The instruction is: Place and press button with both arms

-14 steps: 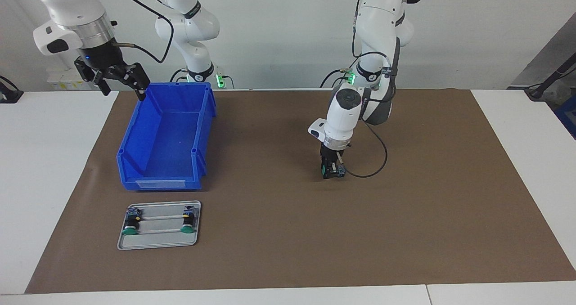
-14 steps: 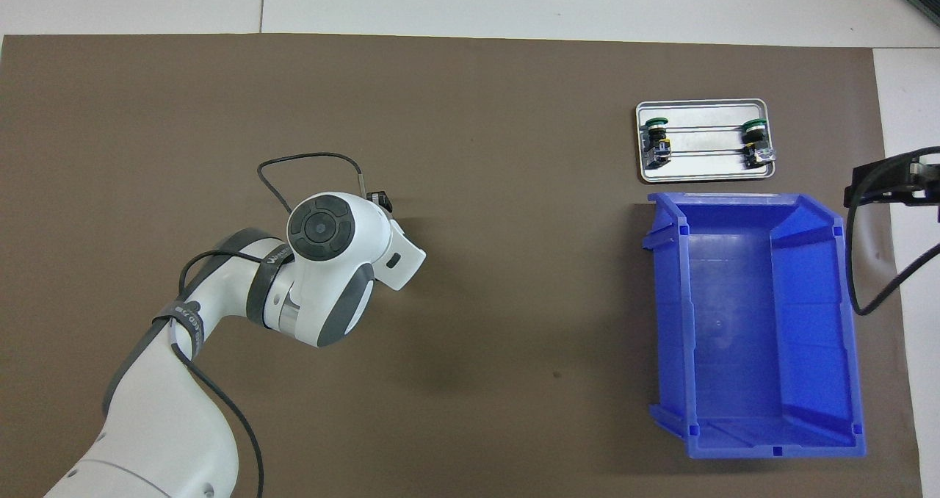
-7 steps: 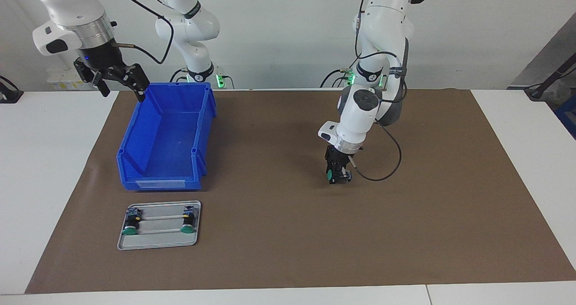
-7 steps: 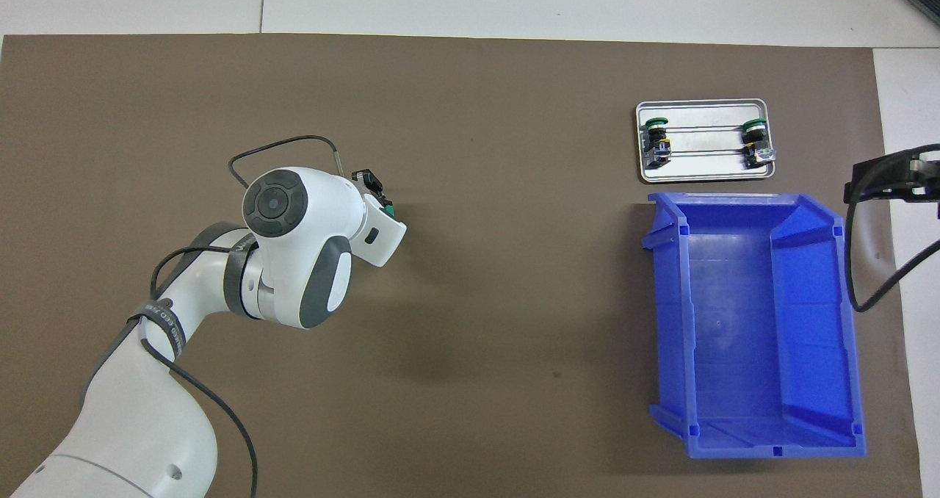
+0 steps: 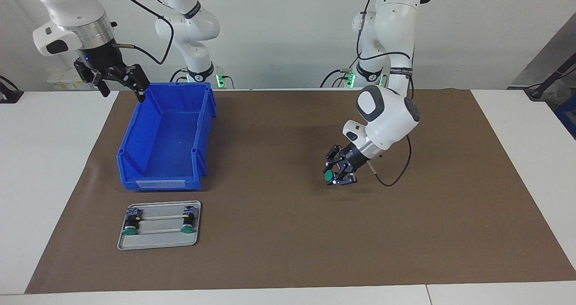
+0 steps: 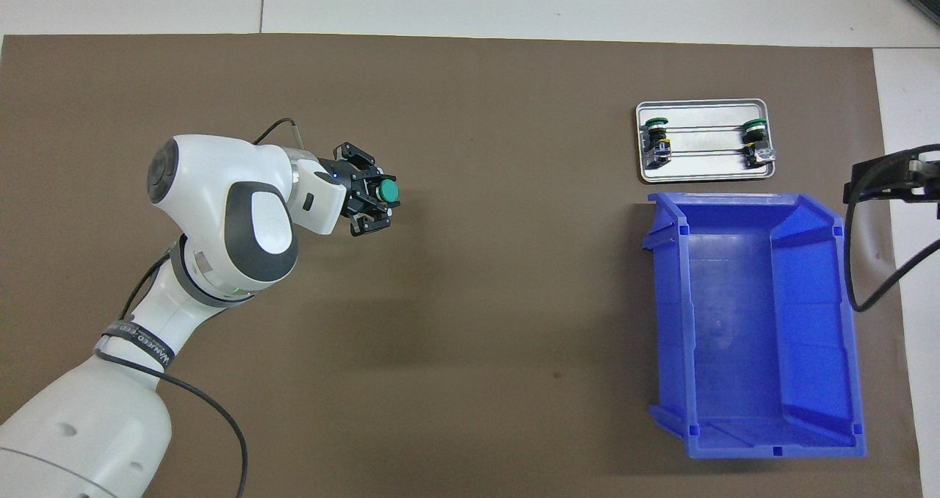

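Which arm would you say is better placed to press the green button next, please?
Probably the right: the left gripper already holds the button, cap turned toward the right arm's end, while the right gripper hangs open over the blue bin.

**No legible text in view**

The black band [image 6: 139, 344] around the left arm [image 6: 220, 263] carries white lettering, but the characters cannot be made out. The matching bands on the arm bases in the facing view are equally unreadable. The blue bin [image 5: 166, 138] has a pale label strip [image 5: 159, 184] on its front lip; nothing on it can be read.
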{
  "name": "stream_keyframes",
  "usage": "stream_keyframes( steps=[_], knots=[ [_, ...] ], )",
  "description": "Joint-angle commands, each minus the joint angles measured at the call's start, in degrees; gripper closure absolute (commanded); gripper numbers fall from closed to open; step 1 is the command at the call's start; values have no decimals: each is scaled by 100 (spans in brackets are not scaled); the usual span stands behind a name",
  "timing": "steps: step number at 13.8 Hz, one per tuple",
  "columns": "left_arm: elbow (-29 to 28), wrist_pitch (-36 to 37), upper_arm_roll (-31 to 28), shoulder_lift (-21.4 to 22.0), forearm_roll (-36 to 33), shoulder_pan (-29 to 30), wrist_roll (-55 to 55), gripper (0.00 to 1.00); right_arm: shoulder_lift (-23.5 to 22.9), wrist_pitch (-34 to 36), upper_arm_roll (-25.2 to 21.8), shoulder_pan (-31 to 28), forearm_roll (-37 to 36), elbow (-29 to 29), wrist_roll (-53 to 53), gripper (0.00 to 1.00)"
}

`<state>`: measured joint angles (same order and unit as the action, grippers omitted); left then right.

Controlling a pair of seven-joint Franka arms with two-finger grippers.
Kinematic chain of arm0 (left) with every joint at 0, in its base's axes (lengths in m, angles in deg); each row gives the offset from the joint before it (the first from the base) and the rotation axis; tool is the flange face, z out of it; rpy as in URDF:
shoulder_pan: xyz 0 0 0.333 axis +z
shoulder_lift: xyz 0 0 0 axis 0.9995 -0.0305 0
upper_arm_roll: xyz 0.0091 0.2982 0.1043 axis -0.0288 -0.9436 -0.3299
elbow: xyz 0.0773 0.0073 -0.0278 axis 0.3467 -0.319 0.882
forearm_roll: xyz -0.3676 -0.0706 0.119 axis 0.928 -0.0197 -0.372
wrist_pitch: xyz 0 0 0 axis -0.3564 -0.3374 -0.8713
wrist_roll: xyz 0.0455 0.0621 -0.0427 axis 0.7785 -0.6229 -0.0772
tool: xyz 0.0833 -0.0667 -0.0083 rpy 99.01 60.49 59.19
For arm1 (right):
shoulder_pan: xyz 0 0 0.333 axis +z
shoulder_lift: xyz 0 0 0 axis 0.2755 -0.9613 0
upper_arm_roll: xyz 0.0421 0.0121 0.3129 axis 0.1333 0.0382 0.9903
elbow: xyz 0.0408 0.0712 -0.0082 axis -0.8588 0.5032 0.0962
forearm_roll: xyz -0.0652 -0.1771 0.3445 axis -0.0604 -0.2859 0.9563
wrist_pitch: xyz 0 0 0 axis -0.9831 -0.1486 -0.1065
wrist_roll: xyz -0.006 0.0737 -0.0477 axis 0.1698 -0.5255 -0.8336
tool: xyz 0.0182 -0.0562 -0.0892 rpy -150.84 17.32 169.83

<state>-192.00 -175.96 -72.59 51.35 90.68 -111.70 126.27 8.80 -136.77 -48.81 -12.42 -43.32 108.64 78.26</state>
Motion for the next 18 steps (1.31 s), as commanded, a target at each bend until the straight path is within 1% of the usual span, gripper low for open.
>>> stream_keyframes(
  steps=[1, 2, 3, 5, 7, 8, 10, 13, 16, 18],
  knots=[
    [4, 362, 65, 127, 993, 305, 982, 95, 84, -108, 32, -76, 27, 119, -97, 0],
    [-49, 468, 57, 154, 1231, 323, 1290, 96, 84, -108, 32, -76, 27, 128, -105, 0],
    [-110, 573, 48, 206, 1390, 384, 1467, 100, 92, -100, 32, -76, 27, 128, -105, 0],
    [-400, 679, 57, 329, 1785, 472, 1888, 100, 92, -99, 32, -85, 27, 136, -105, 0],
    [-777, 723, 48, 435, 2391, 472, 2538, 100, 110, -99, 32, -129, 27, 163, -123, 0],
    [-918, 793, 39, 470, 2585, 472, 2733, 100, 110, -99, 32, -129, 27, 172, -132, 0],
    [-1103, 1108, 39, 479, 2745, 568, 2875, 100, 119, -99, 32, -129, 27, 172, -140, 0],
    [-1271, 1592, 30, 462, 3272, 745, 3304, 100, 110, -99, 32, -138, 27, 172, -141, 0],
    [-1586, 1699, 30, 435, 3895, 719, 3857, 100, 119, -99, 32, -138, 27, 189, -149, 0],
    [-1710, 1699, 30, 427, 4230, 640, 4026, 100, 119, -99, 32, -138, 27, 189, -149, 0]
  ],
)
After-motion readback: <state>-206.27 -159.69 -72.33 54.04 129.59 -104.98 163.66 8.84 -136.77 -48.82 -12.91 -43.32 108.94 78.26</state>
